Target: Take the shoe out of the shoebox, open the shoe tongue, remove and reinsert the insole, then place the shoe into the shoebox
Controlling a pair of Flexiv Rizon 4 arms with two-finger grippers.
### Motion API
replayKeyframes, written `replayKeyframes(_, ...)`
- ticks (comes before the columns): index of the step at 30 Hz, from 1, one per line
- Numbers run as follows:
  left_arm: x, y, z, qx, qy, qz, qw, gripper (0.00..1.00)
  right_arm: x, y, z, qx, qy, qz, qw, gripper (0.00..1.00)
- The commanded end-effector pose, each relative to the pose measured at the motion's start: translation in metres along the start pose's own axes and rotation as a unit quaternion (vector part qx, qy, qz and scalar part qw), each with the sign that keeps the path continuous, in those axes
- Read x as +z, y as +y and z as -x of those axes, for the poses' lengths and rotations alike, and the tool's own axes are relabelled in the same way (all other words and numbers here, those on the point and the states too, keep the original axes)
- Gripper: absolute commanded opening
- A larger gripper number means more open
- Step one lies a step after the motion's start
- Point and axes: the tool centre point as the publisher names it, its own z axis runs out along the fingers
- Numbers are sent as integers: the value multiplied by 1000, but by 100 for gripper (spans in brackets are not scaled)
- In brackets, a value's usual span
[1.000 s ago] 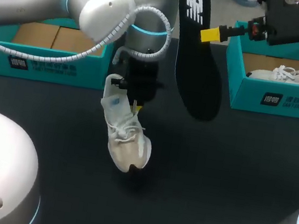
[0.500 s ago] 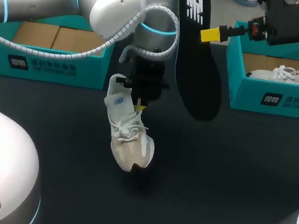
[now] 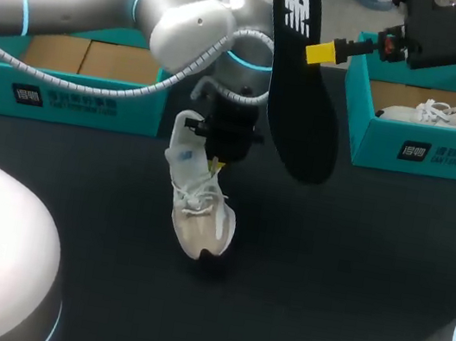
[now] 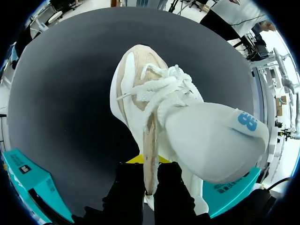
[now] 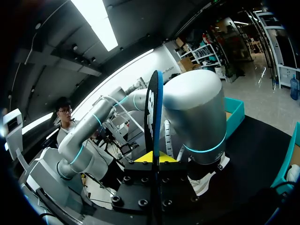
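In the head view a white lace-up shoe (image 3: pixel 196 205) hangs toe-down over the dark table, just above it or touching, I cannot tell which. My left gripper (image 3: pixel 215 161) is shut on the rim of its opening. In the left wrist view that gripper (image 4: pixel 150 182) pinches the shoe's (image 4: pixel 154 101) beige side wall, with the tongue (image 4: pixel 211 138) folded back beside it. My right gripper (image 3: pixel 322 53) is shut on a black insole (image 3: pixel 300 95), held up in the air to the shoe's right. The right wrist view has the insole (image 5: pixel 153 112) edge-on, rising out of the gripper (image 5: pixel 157 160).
A teal shoebox (image 3: pixel 65 95) with a cardboard floor stands at the back left, behind my left arm. A second teal shoebox (image 3: pixel 428 151) at the back right holds another white shoe (image 3: pixel 452 113). Dark tabletop (image 3: pixel 326 266) lies in front of both.
My left arm has swung a little to the right, carrying the shoe with it. The right arm and the insole have stayed put.
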Motion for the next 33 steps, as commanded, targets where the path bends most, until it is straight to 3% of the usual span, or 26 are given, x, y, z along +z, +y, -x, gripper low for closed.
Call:
replayKeyframes(1, 3, 11, 11, 12, 16, 0, 1000, 0, 2, 1, 1, 0, 0, -1, 1000, 0)
replayKeyframes(10, 2, 26, 22, 25, 18, 12, 999, 0, 2, 1, 1, 0, 0, -1, 1000, 0)
replayKeyframes(33, 22, 21, 60, 71, 20, -16, 997, 0, 2, 1, 1, 0, 0, -1, 1000, 0)
